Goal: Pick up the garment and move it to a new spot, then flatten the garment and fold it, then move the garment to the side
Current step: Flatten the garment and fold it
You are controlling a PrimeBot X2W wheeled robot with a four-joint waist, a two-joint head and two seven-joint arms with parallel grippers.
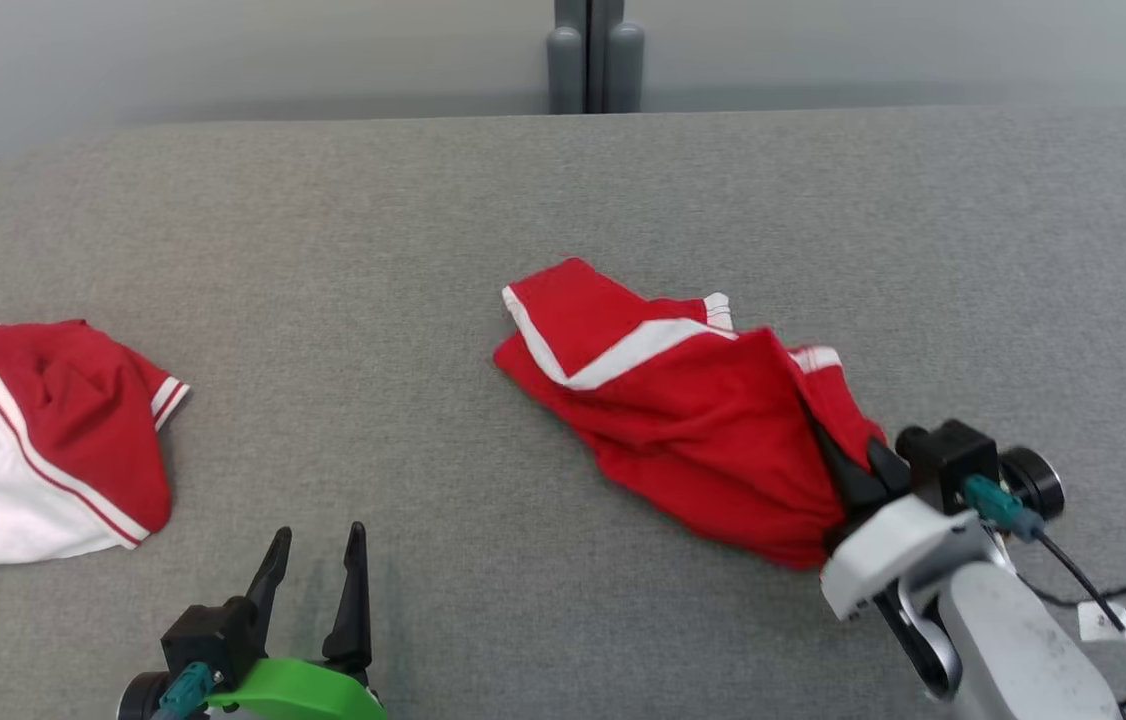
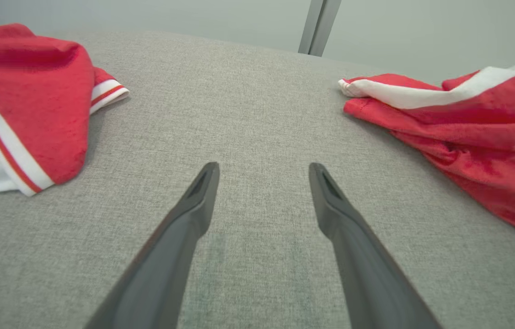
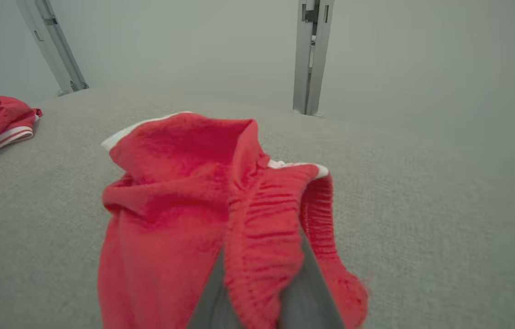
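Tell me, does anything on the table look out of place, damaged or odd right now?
Nothing damaged. The red garment lies crumpled on the table, the right pincer shut on its ribbed edge. A second garment, red and white, sits bunched at the left edge. The left pincer is open, holding nothing.

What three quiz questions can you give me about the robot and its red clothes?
1. True or false: the right gripper is shut on the red garment.
2. The left gripper is: A) open and empty; B) shut on cloth; C) holding a sock.
3. Fill in: the red-and-white garment lies to the robot's ____.
Key: 1 true; 2 A; 3 left.
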